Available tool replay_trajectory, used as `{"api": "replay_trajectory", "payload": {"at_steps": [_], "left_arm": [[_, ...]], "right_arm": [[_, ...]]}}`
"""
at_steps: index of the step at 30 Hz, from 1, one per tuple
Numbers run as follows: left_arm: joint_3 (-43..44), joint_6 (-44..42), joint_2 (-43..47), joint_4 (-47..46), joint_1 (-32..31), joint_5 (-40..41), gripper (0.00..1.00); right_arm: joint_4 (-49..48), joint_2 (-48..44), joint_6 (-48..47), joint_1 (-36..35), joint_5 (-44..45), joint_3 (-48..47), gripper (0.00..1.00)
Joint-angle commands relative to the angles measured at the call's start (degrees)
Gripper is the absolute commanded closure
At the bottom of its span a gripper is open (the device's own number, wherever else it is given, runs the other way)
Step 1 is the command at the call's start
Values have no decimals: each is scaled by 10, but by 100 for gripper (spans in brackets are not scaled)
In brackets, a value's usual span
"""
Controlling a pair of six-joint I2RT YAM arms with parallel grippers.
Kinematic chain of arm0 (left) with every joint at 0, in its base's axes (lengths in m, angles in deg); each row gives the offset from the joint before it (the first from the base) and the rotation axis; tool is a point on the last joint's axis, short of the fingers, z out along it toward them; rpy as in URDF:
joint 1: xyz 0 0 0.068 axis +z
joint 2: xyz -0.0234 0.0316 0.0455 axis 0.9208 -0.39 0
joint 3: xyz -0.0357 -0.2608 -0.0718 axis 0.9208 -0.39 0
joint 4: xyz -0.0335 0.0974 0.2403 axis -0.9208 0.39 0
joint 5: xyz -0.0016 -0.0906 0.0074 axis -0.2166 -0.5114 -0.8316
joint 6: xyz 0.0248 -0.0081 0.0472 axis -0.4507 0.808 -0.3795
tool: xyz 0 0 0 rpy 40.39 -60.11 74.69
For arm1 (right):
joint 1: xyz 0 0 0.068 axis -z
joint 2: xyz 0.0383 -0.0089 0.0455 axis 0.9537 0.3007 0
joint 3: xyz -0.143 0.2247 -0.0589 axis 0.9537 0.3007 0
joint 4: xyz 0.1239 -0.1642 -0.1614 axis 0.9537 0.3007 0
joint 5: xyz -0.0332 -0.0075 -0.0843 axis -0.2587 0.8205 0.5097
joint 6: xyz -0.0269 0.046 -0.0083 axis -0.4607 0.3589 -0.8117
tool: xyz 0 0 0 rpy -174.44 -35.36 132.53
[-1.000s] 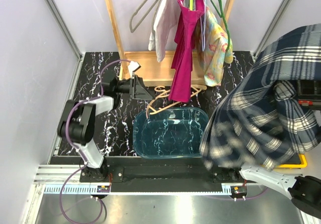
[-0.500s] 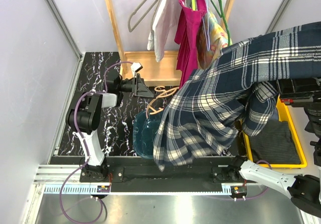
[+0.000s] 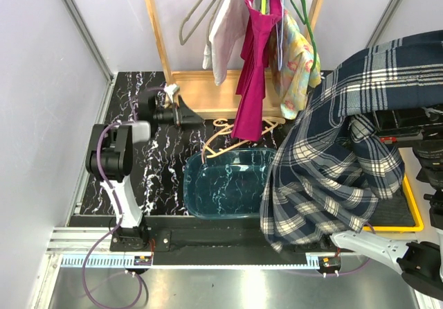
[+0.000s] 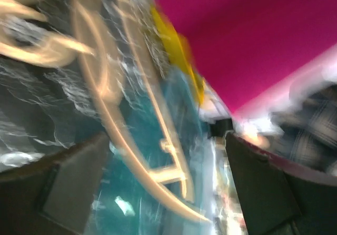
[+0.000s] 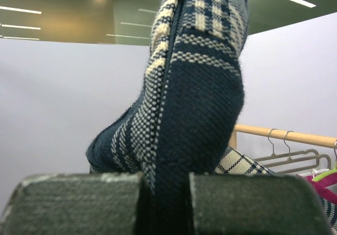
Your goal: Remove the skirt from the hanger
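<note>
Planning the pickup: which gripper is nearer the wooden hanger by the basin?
Left. Left gripper sits beside the wooden hanger; right gripper, far off, holds the plaid skirt.

The skirt (image 5: 200, 87) is woven cloth, navy and cream plaid, its coarse weave plain in the right wrist view (you can pick out single threads) against the matt, grainy dark pads (image 5: 79, 206) of the right gripper (image 5: 164, 203). Lower middle of the overhead frame, the tub (image 3: 228, 184) is glossy see-through teal plastic; the tabletop (image 3: 166, 184) a shiny black marble look; the rack (image 3: 156, 32) smooth pale wood; the front ledge (image 3: 228, 288) brushed metal
</note>
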Motion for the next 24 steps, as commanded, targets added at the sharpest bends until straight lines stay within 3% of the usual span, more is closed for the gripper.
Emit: {"api": "replay_trajectory", "payload": {"at_steps": [1,7,24], "left_arm": [[194,-483,89,633,-14,256,1],[137,-472,153,645,7,274,1],[152,-394,23,598,-63,180,1]], "right_arm": [[-46,-9,16,-1,6,5,100],[-47,-29,27,-1,12,39,100],[-51,-53,33,-1,18,69,100]]}}
